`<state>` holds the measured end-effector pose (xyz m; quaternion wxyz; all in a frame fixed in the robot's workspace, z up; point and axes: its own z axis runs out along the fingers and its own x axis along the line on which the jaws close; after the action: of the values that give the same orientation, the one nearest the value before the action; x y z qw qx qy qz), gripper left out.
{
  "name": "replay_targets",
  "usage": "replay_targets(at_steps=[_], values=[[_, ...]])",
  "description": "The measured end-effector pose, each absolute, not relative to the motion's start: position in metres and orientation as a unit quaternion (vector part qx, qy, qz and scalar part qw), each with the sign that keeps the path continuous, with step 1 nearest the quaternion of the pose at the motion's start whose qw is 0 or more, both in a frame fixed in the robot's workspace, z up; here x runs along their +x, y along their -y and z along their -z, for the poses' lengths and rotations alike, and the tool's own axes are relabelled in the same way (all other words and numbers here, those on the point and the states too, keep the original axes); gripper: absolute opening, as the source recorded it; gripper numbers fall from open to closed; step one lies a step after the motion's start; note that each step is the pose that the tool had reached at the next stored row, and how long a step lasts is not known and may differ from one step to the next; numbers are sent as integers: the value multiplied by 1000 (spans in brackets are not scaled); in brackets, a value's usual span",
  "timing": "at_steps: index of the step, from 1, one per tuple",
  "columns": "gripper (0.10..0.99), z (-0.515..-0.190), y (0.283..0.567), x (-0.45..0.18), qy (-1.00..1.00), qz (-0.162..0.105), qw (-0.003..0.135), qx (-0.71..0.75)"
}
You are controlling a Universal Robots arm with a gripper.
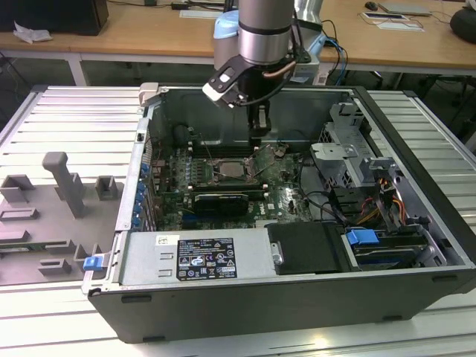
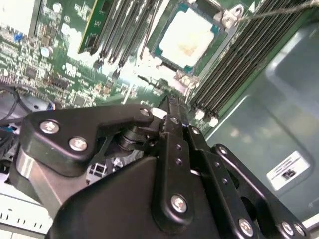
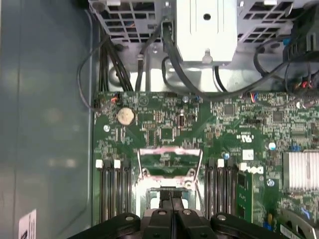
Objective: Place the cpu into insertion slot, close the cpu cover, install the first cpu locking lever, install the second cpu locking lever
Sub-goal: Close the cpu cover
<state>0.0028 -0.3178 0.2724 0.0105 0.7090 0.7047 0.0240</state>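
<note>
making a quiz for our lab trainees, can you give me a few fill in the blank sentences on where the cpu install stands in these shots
1. The cpu lies seated in the insertion ____.
2. The cpu cover is ____, leaving the chip's silvery top bare.
3. The gripper, close to the cover's edge, is ____, finger against finger.

Missing words: slot; open; shut.
</note>
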Motion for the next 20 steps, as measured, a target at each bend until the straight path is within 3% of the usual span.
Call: replay_targets(at_steps=[20], values=[[106, -263, 318, 48, -708, -23, 10, 706]])
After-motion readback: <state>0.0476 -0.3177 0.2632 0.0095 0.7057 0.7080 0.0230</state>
